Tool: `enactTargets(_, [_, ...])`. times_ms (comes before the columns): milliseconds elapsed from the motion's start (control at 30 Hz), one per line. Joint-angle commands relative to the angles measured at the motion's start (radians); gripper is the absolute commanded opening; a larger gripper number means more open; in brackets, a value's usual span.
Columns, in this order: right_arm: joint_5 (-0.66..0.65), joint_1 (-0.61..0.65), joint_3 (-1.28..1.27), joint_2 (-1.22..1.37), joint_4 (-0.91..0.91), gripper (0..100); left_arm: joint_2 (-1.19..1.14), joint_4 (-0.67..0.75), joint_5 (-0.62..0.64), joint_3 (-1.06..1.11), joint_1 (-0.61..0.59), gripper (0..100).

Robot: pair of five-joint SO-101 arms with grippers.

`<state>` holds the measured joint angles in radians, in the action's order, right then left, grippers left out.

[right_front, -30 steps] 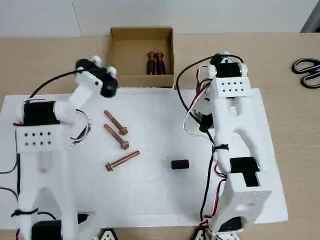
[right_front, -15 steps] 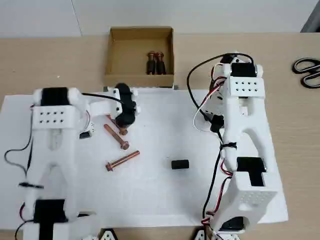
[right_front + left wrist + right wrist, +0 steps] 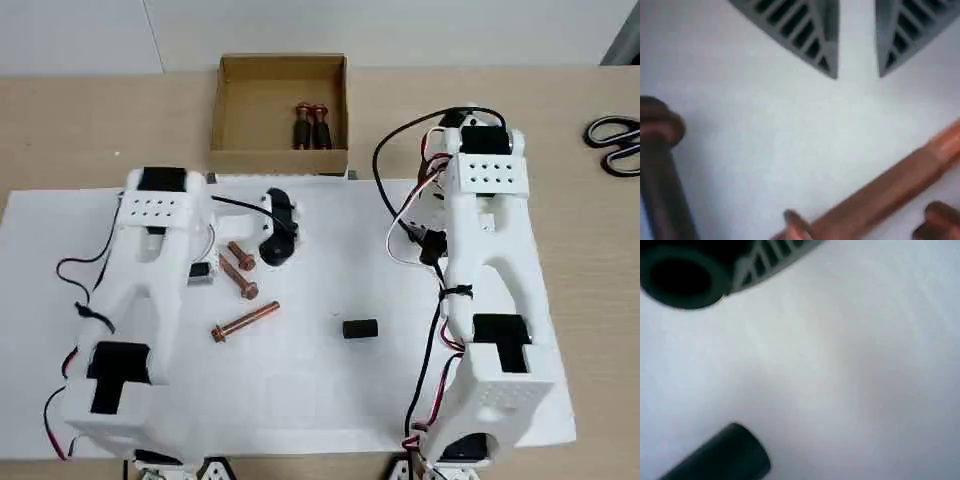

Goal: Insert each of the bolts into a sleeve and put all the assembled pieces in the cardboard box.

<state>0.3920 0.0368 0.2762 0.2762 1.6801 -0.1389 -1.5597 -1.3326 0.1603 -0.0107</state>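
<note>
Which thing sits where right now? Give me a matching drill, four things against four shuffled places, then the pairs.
1 assembled pieces
2 loose bolts
3 lying sleeve
4 scissors

A white sheet, near its middle
B bare table, beyond the right arm
C inside the cardboard box
D white sheet, by the left hand

Pairs: 1-C, 2-D, 3-A, 4-B

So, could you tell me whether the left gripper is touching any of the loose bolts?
Apart. In the left wrist view, bare white mat separates the open left gripper from the bolts.
</note>
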Motion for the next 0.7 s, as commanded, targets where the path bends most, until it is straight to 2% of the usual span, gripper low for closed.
enactTargets(0, [-0.012, -0.008, 0.003, -0.059, 0.015, 0.2, -0.002, 0.02, -0.203, -0.047, 0.009, 6])
enactTargets(300, [-0.012, -0.008, 0.003, -0.058, 0.015, 0.2, -0.012, 0.057, -0.198, -0.047, 0.063, 9])
enactTargets(467, [-0.012, -0.008, -0.002, -0.058, 0.016, 0.2, -0.014, 0.055, -0.147, -0.047, 0.106, 9])
enactTargets(667, [-0.009, -0.007, -0.091, -0.067, 0.013, 0.2, -0.015, 0.06, -0.147, -0.045, 0.129, 9])
